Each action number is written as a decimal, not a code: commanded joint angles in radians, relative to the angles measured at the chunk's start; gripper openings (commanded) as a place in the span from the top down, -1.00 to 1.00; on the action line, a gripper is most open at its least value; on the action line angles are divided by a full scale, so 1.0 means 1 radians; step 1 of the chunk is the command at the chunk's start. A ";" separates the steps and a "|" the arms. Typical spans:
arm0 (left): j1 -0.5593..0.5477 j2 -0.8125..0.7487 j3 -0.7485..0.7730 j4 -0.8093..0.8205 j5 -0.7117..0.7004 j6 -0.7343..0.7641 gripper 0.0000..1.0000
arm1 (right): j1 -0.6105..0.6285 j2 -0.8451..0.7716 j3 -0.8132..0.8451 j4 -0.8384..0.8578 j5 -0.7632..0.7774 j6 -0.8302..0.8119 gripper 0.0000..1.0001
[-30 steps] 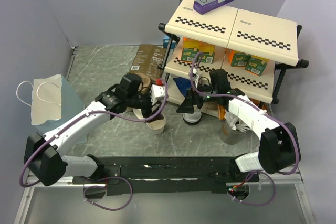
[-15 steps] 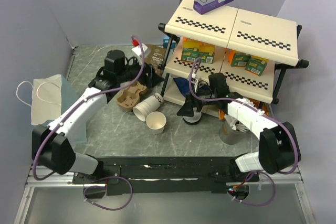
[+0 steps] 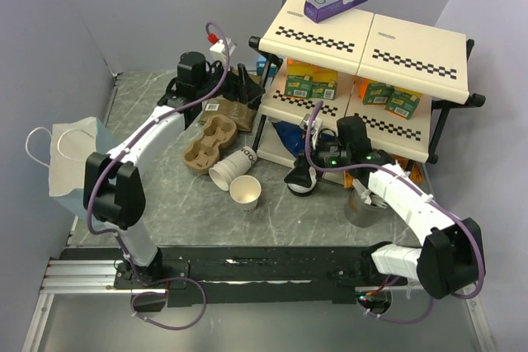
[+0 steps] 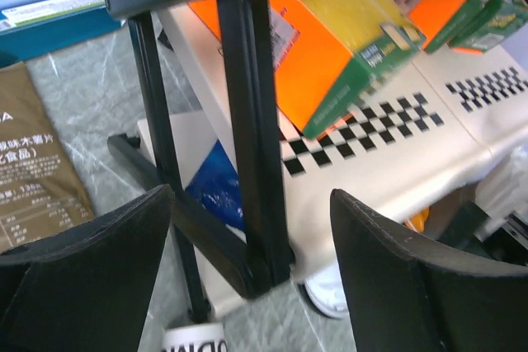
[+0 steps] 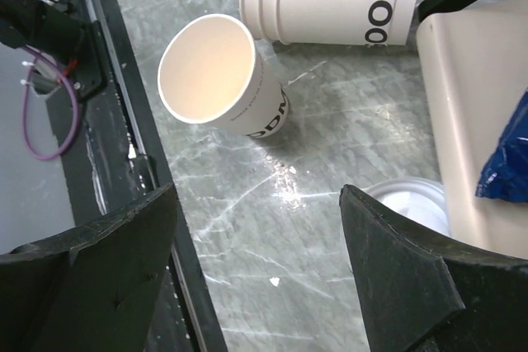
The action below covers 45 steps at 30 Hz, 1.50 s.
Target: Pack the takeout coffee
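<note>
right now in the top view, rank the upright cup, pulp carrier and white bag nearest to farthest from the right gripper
1. upright cup, just left of the right gripper
2. pulp carrier, farther left and back
3. white bag, far left

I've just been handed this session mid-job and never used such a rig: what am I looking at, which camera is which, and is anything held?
Two robot arms are bolted at the near edge of the table. The overhead view shows both: left arm reaching toward the shelf rack, right arm near its foot. The other two views come from cameras on each wrist, dark jaws at the bottom corners. On the table: an upright paper cup, lying cups, a pulp cup carrier, a brown pouch, a white paper bag. Both pairs of jaws stand open, holding nothing.
</note>
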 commanded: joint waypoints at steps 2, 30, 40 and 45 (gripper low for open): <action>0.004 0.067 0.093 0.092 0.075 -0.058 -0.53 | 0.004 -0.052 -0.003 -0.025 0.020 -0.056 -0.72; -0.031 0.455 0.477 0.364 0.275 -0.133 0.99 | -0.151 0.104 0.116 0.175 0.341 -0.083 -0.71; -0.039 0.573 0.615 0.404 0.238 -0.163 0.99 | -0.150 0.158 0.173 0.170 0.388 -0.103 -0.72; -0.039 0.570 0.621 0.370 0.201 -0.143 0.04 | -0.150 0.167 0.214 0.129 0.384 -0.134 -0.72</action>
